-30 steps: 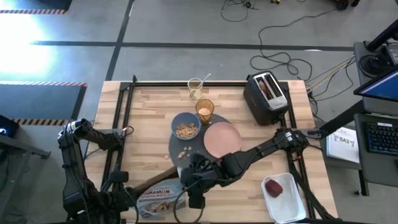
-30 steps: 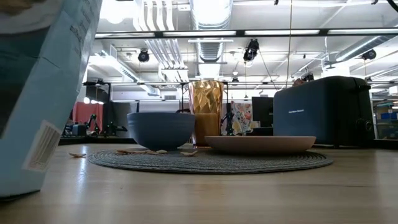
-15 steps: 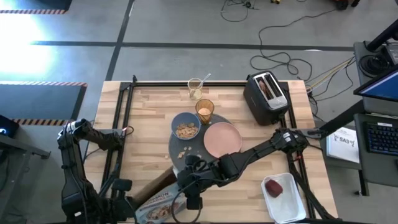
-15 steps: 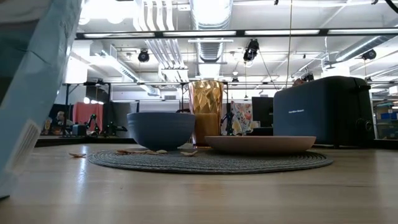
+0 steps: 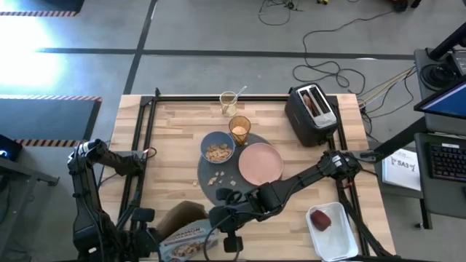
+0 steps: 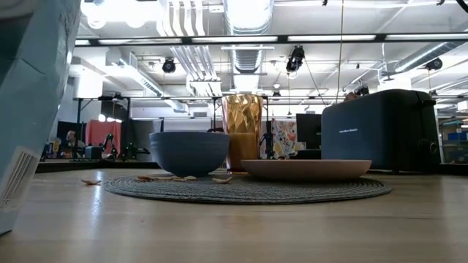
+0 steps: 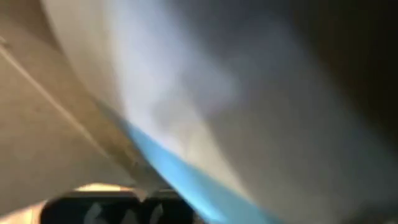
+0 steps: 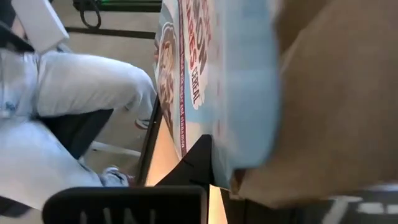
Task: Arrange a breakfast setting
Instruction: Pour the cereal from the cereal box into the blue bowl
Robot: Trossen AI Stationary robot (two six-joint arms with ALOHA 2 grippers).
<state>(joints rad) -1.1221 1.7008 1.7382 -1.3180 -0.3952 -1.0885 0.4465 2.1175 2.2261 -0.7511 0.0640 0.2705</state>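
Observation:
The round dark-grey mat carries the blue bowl with cereal in it, the pink plate and the amber tumbler. A light-blue cereal box is tilted at the table's near edge, its brown open end turned up. My left gripper is at the box's left end. My right gripper, shut, is at the box's right side. The red apple lies in the white tray. The toast stands in the toaster. My left gripper holds the cereal box, which fills its wrist view; the box itself hides the place of contact. The box stands tilted. My right gripper has its shut fingertips against the blue side by the brown end; a pinch cannot be told.
The black toaster stands at the far right. A clear glass with the spoon is behind the tumbler. Cereal flakes lie on the mat. A person's legs show past the near edge.
The cereal box has tipped and gone toward the table's left and near edge; its brown open end has swung from slanting to facing up. My right gripper has stayed by the box and shut.

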